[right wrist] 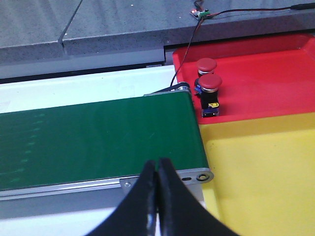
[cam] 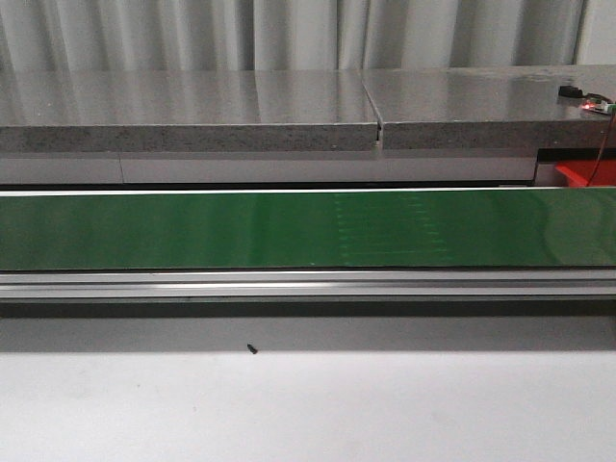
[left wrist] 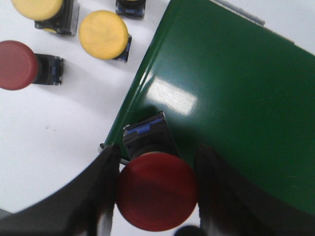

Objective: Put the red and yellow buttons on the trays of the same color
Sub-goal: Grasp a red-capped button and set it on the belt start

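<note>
Your left hand (left wrist: 156, 196) grips a red button (left wrist: 156, 197) between its two dark fingers (left wrist: 101, 194). The red cap sits between the fingers, and the black body (left wrist: 147, 135) of the button points away from the hand, over the edge of the green conveyor belt (left wrist: 231, 93). The pictures do not show whether the button touches the belt.

On the white bench (left wrist: 54, 132) beside the belt you will find more buttons. A second red button (left wrist: 17, 65) lies on its side. A yellow button (left wrist: 104, 35) lies near it, and another yellow button (left wrist: 43, 10) is cut off by the picture edge. A further dark button body (left wrist: 130, 7) is only partly in view; its colour cannot be told.

Your right hand (right wrist: 157, 196) is closed, with its fingertips pressed together and nothing between them. It hangs above the near edge of the belt at the belt's right end.

Beyond that end stand the two trays. The red tray (right wrist: 266, 83) is the far one and holds two red buttons (right wrist: 209, 88), standing upright and close together near the tray's left side. The yellow tray (right wrist: 266, 167) is the near one, touching the red tray.

In the front view the belt (cam: 289, 229) runs left to right, with a grey stone ledge (cam: 192, 115) behind it. Neither hand shows in that view.
</note>
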Action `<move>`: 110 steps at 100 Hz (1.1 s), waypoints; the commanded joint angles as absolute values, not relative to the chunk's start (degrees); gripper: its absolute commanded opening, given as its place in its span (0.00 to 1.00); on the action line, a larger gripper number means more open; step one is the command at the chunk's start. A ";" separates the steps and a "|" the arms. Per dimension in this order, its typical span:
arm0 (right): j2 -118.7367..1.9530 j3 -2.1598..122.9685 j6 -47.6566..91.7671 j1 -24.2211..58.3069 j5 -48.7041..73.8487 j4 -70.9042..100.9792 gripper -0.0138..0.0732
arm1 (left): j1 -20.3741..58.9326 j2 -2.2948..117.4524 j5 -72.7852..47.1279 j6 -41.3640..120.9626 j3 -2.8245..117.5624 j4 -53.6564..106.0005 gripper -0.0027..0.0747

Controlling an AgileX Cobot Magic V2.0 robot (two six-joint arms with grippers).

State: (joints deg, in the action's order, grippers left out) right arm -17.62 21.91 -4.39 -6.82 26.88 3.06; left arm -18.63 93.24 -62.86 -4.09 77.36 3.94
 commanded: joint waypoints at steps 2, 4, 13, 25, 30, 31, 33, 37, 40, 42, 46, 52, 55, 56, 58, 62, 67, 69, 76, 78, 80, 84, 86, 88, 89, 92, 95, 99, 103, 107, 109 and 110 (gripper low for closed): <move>-18.10 23.36 -4.41 -6.84 22.51 2.58 0.08 | -18.23 92.58 -62.81 -3.60 78.99 4.66 0.19; -18.10 23.36 -4.41 -6.84 22.51 2.58 0.08 | -18.23 92.99 -62.95 -3.60 78.99 4.82 0.20; -18.10 23.36 -4.41 -6.84 22.51 2.58 0.08 | -18.23 93.59 -62.80 -2.87 78.99 6.14 0.20; -18.10 23.36 -4.41 -6.84 22.51 2.58 0.08 | -18.23 93.59 -62.43 -1.28 79.23 8.76 0.32; -18.10 23.36 -4.41 -6.84 22.51 2.58 0.08 | -18.23 93.59 -62.43 -0.57 79.23 9.39 0.43; -18.10 23.36 -4.41 -6.84 22.51 2.58 0.08 | -18.23 93.59 -62.43 -0.57 79.23 9.39 0.44; -18.10 23.36 -4.41 -6.84 22.51 2.58 0.08 | -18.23 93.59 -62.43 -0.57 79.23 9.39 0.50; -18.10 23.36 -4.41 -6.84 22.51 2.58 0.08 | -18.23 93.59 -62.43 -0.57 79.23 9.39 0.61; -18.10 23.36 -4.41 -6.84 22.51 2.58 0.08 | -18.23 93.59 -62.56 -0.57 79.23 9.44 0.68; -18.10 23.36 -4.41 -6.84 22.51 2.58 0.08 | -18.23 93.59 -62.56 -0.57 79.23 9.54 0.73; -18.10 23.36 -4.41 -6.84 22.51 2.58 0.08 | -18.23 93.47 -62.70 -0.57 79.23 9.54 0.80; -18.10 23.36 -4.41 -6.84 22.51 2.58 0.08 | -18.23 93.12 -62.59 -0.57 79.23 9.54 0.83; -18.10 23.36 -4.41 -6.84 22.51 2.58 0.08 | -18.23 92.87 -62.49 -0.57 79.23 9.65 0.83; -18.10 23.36 -4.41 -6.84 22.51 2.58 0.08 | -18.23 92.71 -62.36 -0.57 79.23 9.58 0.82; -18.10 23.36 -4.41 -6.84 22.51 2.58 0.08 | -18.23 92.51 -62.25 -0.57 79.23 9.69 0.82; -18.10 23.36 -4.41 -6.84 22.51 2.58 0.08 | -18.23 91.84 -61.99 -0.57 79.23 9.97 0.81; -18.10 23.36 -4.41 -6.84 22.51 2.58 0.08 | -18.23 90.82 -61.25 -0.57 79.23 10.23 0.80; -18.10 23.36 -4.41 -6.84 22.51 2.58 0.08 | -18.23 90.31 -60.96 -0.57 79.23 10.33 0.80; -18.10 23.36 -4.41 -6.84 22.51 2.58 0.08 | -18.23 88.49 -59.85 -0.57 79.23 10.33 0.79; -18.10 23.36 -4.41 -6.84 22.51 2.58 0.08 | -18.23 87.76 -59.56 -0.57 79.23 10.33 0.79; -18.10 23.36 -4.41 -6.84 22.51 2.58 0.08 | -18.23 87.39 -59.35 -0.57 79.23 10.33 0.79; -18.10 23.36 -4.41 -6.84 22.51 2.58 0.08 | -18.34 86.39 -58.86 -0.57 79.23 10.05 0.79; -18.10 23.36 -4.41 -6.84 22.51 2.58 0.08 | -18.34 86.11 -58.73 -0.57 79.23 9.87 0.79; -18.10 23.36 -4.41 -6.84 22.51 2.58 0.08 | -18.49 85.72 -58.74 -0.57 79.23 9.64 0.79; -18.10 23.36 -4.41 -6.84 22.51 2.58 0.08 | -18.66 85.58 -58.74 -0.69 79.23 9.54 0.79; -18.10 23.36 -4.41 -6.84 22.51 2.58 0.08 | -19.05 85.27 -58.85 -0.70 79.23 9.55 0.79; -18.10 23.36 -4.41 -6.84 22.51 2.58 0.08 | -19.54 85.12 -59.22 -0.70 79.23 9.55 0.79; -18.10 23.36 -4.41 -6.84 22.51 2.58 0.08 | -20.52 85.12 -59.78 -0.70 79.23 9.55 0.79; -18.10 23.36 -4.41 -6.84 22.51 2.58 0.08 | -21.67 85.12 -60.35 -0.70 79.23 9.55 0.79; -18.10 23.36 -4.41 -6.84 22.51 2.58 0.08 | -22.96 85.12 -60.79 -0.70 79.23 9.42 0.79; -18.10 23.36 -4.41 -6.84 22.51 2.58 0.08 | -23.40 85.12 -61.04 -0.70 79.23 9.17 0.79; -18.10 23.36 -4.41 -6.84 22.51 2.58 0.08 | -24.04 85.23 -61.06 -0.70 79.23 8.99 0.79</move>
